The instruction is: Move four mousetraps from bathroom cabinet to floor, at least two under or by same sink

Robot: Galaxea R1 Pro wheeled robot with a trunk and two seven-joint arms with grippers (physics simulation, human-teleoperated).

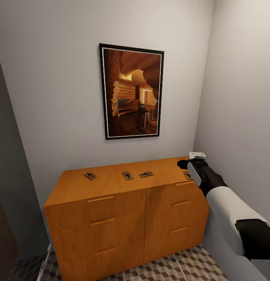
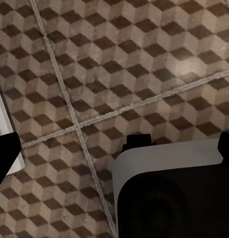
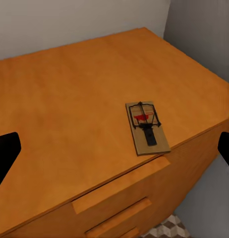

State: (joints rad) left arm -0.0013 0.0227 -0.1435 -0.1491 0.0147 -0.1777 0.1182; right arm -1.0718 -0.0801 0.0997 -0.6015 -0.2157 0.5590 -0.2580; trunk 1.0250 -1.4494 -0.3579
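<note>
right wrist view, tan mousetrap (image 3: 146, 127), black wire, red spot, cabinet (image 3: 70, 119) front edge

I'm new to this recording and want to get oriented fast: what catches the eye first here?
A dark-framed picture of a log-cabin interior hangs on the pale grey wall above an orange-brown wooden cabinet. Four small tan wooden mousetraps lie on its flat top, the rightmost mousetrap near the front edge, with the right gripper hovering beside it.

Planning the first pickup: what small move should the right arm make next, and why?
Probably lower the right gripper onto the rightmost mousetrap. It hovers open above that trap, which lies flat by the cabinet top's front edge, ungrasped.
</note>
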